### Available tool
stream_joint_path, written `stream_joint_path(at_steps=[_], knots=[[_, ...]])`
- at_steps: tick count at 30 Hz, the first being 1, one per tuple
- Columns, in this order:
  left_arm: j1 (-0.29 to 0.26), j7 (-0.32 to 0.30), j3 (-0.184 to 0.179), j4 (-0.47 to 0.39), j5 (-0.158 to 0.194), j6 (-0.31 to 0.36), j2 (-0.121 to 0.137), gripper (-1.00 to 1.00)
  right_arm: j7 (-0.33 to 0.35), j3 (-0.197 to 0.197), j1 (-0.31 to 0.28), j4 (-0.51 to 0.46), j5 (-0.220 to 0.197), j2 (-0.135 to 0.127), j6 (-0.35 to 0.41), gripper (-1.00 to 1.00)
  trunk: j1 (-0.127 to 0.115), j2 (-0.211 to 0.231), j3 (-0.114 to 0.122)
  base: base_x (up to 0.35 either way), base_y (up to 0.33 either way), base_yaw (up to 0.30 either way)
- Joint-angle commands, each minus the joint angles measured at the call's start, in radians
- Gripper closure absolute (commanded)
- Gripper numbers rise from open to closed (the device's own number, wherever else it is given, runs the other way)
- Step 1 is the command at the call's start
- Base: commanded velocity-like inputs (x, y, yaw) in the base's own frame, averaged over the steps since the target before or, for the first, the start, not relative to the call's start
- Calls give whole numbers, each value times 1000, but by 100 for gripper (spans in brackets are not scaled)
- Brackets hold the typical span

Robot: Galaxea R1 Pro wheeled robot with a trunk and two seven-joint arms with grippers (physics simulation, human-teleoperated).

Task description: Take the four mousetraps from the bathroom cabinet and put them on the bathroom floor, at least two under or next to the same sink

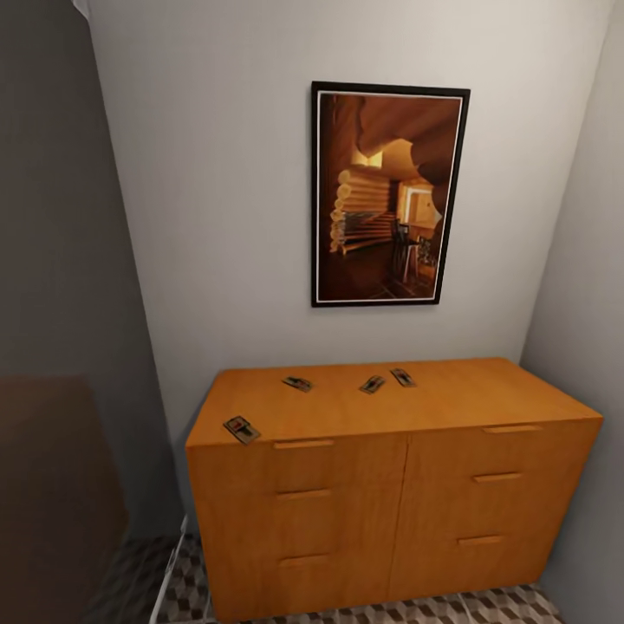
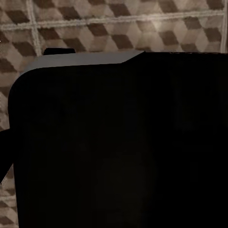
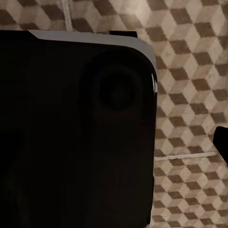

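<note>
Looking along both wrists, a dark robot body panel blocked most of each view, so whether the fingers were spread or pressed together could not be told; nothing was seen held. Around that panel lay the bathroom floor with its cube-pattern tiles. From the head, four mousetraps lay apart on the flat top of the cabinet, one near its front left corner, three toward the back, below a framed picture on the wall.

Pale grey walls close a narrow corner; a black-framed picture of a log interior hangs there.
</note>
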Motion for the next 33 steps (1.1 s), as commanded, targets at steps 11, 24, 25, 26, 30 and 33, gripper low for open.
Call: stream_joint_path(at_steps=[11,24,25,26,30,33], knots=[[0,-1,1,-1,1,-3,-1,-100,-1,1,0,0,1,0,-3,-100,1,0,-1,180,0,0],[0,-1,0,-1,1,-3,-1,-100,-1,1,0,0,2,0,-3,-100,1,0,-1,24,0,0],[0,-1,0,-1,1,-3,-1,-100,-1,1,0,0,2,0,-3,-100,1,0,-1,5,0,0],[0,-1,0,-1,1,-3,-1,-100,-1,1,0,0,2,0,-3,-100,1,0,-1,4,0,0],[0,-1,0,-1,1,-3,-1,-100,-1,1,0,0,2,0,-3,-100,1,0,-1,2,0,0],[0,-1,0,-1,1,-3,-1,-100,-1,0,0,0,0,-1,-2,-100,1,0,-1,1,0,0]])
